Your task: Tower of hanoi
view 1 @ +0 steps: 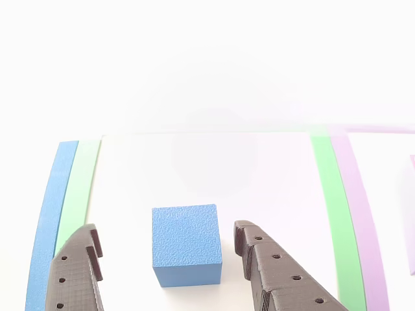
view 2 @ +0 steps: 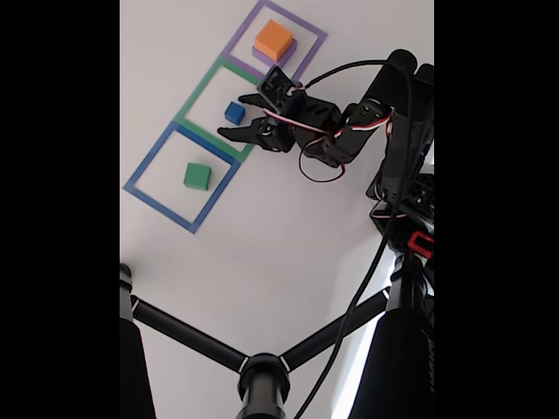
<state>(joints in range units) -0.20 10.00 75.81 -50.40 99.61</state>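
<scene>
The small blue cube [view 1: 187, 245] [view 2: 234, 112] stands inside the green square outline [view 2: 194, 94]. My gripper [view 1: 167, 232] [view 2: 232, 115] is open around it, one dark finger [view 1: 78, 272] on its left and the other on its right, with a gap showing on each side. In the fixed view the green block [view 2: 197, 175] sits in the blue outline [view 2: 144, 166]. The orange block [view 2: 273, 39] rests on the purple slab [view 2: 290, 52] inside the purple outline [view 2: 306, 33].
The arm's black base and loose cables [view 2: 402, 148] stand at the right of the fixed view. Black tripod legs [view 2: 262, 371] cross its lower part. In the other view, blue [view 1: 52, 214], green and purple tape lines border the white mat.
</scene>
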